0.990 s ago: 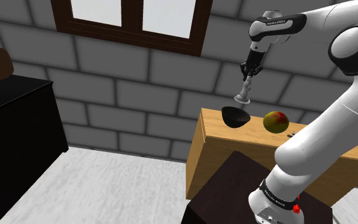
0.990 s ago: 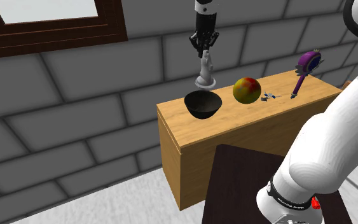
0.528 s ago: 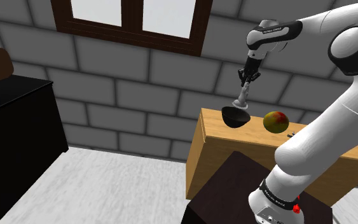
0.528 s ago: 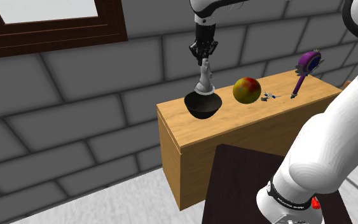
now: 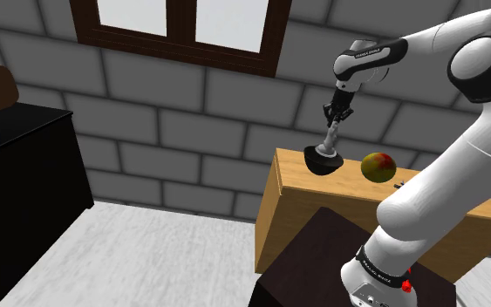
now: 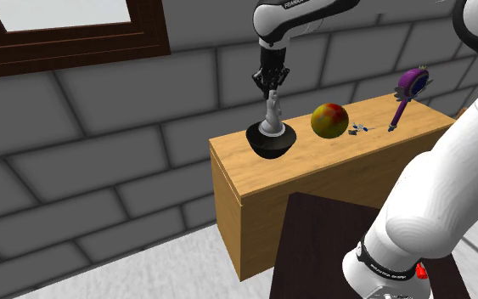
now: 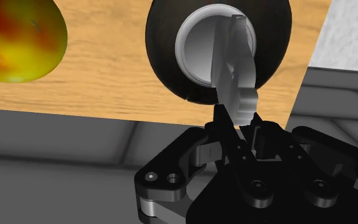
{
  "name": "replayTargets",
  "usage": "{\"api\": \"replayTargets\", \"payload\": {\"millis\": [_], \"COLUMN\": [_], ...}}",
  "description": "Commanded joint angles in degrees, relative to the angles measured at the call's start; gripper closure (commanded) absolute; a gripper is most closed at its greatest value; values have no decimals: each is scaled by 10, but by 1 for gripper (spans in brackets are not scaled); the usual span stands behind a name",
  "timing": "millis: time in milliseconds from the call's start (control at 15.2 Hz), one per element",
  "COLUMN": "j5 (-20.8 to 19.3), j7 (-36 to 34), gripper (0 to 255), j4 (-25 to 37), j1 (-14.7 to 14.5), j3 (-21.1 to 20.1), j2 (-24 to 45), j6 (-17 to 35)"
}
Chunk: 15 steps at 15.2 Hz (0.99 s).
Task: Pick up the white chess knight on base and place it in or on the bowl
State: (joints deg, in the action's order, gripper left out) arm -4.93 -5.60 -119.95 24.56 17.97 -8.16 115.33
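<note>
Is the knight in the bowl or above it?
In: the knight has its base inside the bowl rim, with the gripper shut on its head. Touching bottom: cannot tell.

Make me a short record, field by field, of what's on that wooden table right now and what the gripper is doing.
table: wooden
bowl: black, on the table at its end toward the second exterior view's left
knight: pale grey, upright, base lowered into the bowl's mouth; whether it rests on the bottom cannot be told
gripper: shut on the knight's head, directly above the bowl
fruit: red and yellow, on the table beside the bowl, not touching it
brush: purple, on the table beyond the fruit
</note>
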Motion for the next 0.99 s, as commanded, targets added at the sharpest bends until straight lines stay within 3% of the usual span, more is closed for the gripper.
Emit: {"api": "replayTargets", "payload": {"millis": [0,594,660,924], "j5": [1,2,2,2], "j7": [1,1,1,1], "gripper": [255,255,0,0], "j4": [-10,-18,-18,-18], "j1": [0,0,0,0], "j3": [1,2,2,2], "j2": [6,9,9,9], "j6": [16,27,27,27]}}
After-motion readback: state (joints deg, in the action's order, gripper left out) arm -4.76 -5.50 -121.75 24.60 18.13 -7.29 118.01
